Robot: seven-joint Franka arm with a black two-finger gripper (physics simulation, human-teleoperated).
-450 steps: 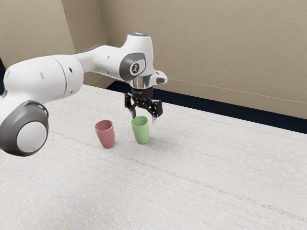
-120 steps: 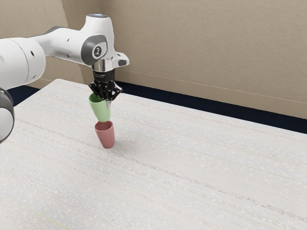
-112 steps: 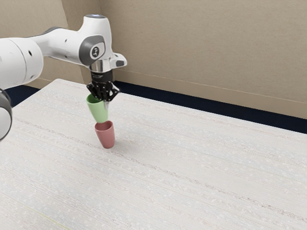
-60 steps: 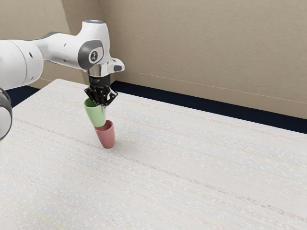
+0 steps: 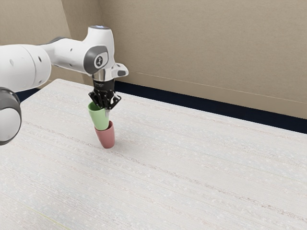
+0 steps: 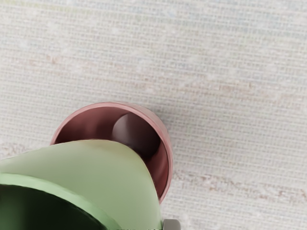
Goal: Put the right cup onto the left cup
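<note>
- Gripper [image 5: 106,108], in the exterior view, had its jaws closed on the green cup [image 5: 100,120] near the rim, and we held that cup above the tabletop [image 5: 192,167].
- The red cup [image 5: 106,138] stood on the tabletop directly under our load. The green cup's lower end overlapped the red cup's mouth, sitting a little toward the exterior view's left.
- We judged the step in hand to be the lowering: the grasp and the carry looked done, the nesting did not.
- In the wrist view, the green cup's wall covered one side of the red cup's mouth, while part of the red interior lay open beyond it. A grey fingertip [image 6: 171,224] showed beside the green cup's outer wall.
- We could not tell whether the green base had cleared the red rim or was resting on it.
- To our mind, the next move called for a small shift toward the uncovered part of the mouth, then a straight, gentle descent, with release only once the green cup was seated; pushing down off-centre could have tipped the red cup.
</note>
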